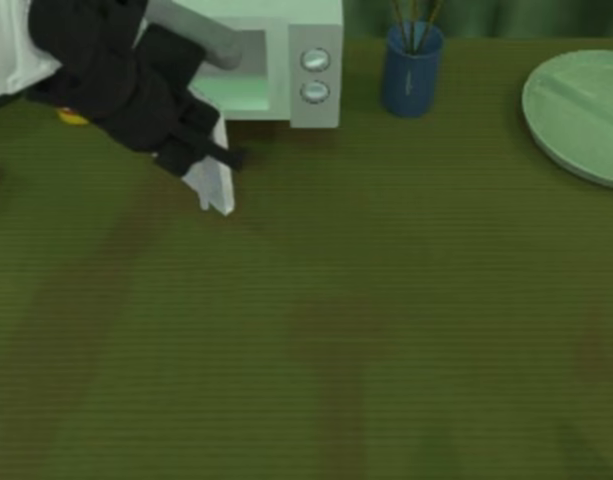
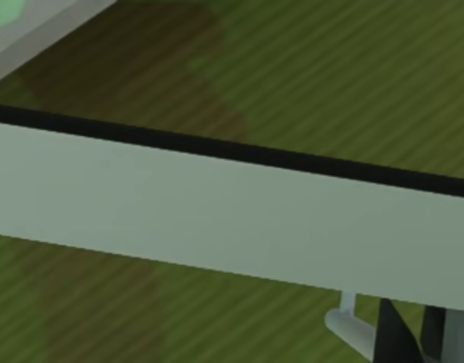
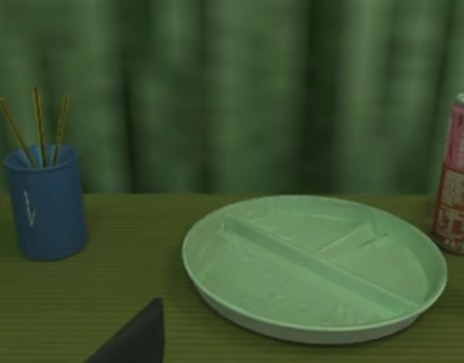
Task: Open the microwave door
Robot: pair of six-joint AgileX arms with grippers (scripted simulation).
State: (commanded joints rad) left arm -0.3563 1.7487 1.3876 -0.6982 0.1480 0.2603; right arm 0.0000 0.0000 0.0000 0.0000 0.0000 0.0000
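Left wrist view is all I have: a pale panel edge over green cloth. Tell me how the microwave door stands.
Observer: From the top view, the microwave door is swung out from the front of the microwave, and the pale cavity is exposed.
Operator: Give me the left gripper's place.
Observer: The left gripper is at the door's outer end, in front of the microwave's left part.
Operator: Report the right arm.
Observer: The right arm is outside the top view. Its wrist camera faces a green plate on the table's right side.
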